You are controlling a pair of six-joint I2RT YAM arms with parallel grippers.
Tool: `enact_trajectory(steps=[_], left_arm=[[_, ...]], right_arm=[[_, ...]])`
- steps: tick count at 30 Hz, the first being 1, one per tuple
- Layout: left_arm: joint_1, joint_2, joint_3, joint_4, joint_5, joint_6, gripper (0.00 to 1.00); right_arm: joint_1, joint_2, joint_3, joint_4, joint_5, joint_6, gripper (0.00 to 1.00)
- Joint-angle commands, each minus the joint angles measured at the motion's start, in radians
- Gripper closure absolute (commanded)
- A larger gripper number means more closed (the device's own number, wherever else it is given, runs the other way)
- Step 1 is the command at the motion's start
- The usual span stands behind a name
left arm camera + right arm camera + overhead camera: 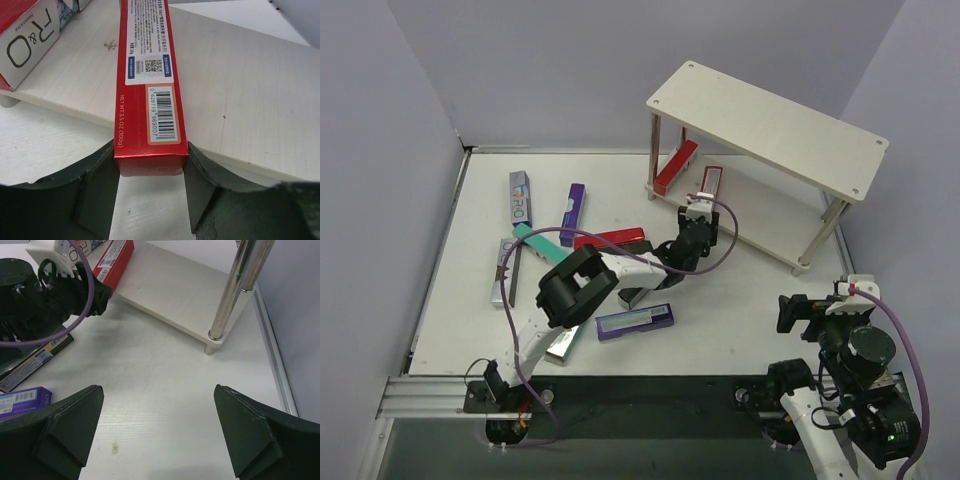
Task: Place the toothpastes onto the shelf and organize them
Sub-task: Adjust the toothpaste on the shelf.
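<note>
Status, top cam: shelf [770, 125] is set at 1 o'clock of table [740, 300]. L gripper [703, 207] is stretched to shelf's near-left corner and is clamped on red carton [712, 181], which is pointed toward 12 o'clock over lower board [760, 215]. 2nd red carton [675, 167] is laid on same board, just at 10 o'clock of it. Loose cartons are scattered at 9–10 o'clock of table, silver-teal carton [520, 197], purple carton [573, 208] and teal carton [535, 243] among them. Purple-silver carton [635, 321] is laid near ctr. R gripper [792, 312] is held at 4 o'clock, well apart from all cartons.

L wrist cam: red carton [150, 100] is pinched at its near end between both fingers [100, 195], barcode face up. Its length is run over lower board [240, 100], near end past board's edge; contact w/ board can't be told. 2nd red carton [25, 45], silver "R&O" face, is seen at 10 o'clock.

R wrist cam: R gripper [160, 435] is spread wide over table, gripping nothing. Shelf leg [235, 295] is seen at 1 o'clock, L gripper [100, 292] at 10 o'clock, purple-silver carton [22, 400] at 8 o'clock.
</note>
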Motion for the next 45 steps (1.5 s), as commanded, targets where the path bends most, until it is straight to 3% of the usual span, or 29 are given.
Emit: enact_trajectory(steps=[1,8,20,32,45], left_arm=[[0.051,-0.115,-0.074,0.074,0.135,-0.183,0.60],[0.132,-0.184,-0.166,0.086,0.315,-0.444,0.66],[0.260,-0.151,-0.258,0.168,0.663,-1.103,0.66],[0.300,-0.104,-0.295,0.194,0.721,-1.285,0.46],[0.315,-0.060,-0.263,0.163,0.714,-1.285,0.27]], right_arm=[[0.012,0.034,-0.004,0.020,0.015,-0.019,0.00],[0.013,0.038,-0.007,0.026,0.015,-0.022,0.00],[0.013,0.044,-0.012,0.034,0.012,-0.025,0.00],[0.013,0.051,-0.015,0.035,0.003,-0.029,0.00],[0.013,0.058,-0.013,0.037,-0.014,-0.037,0.00]])
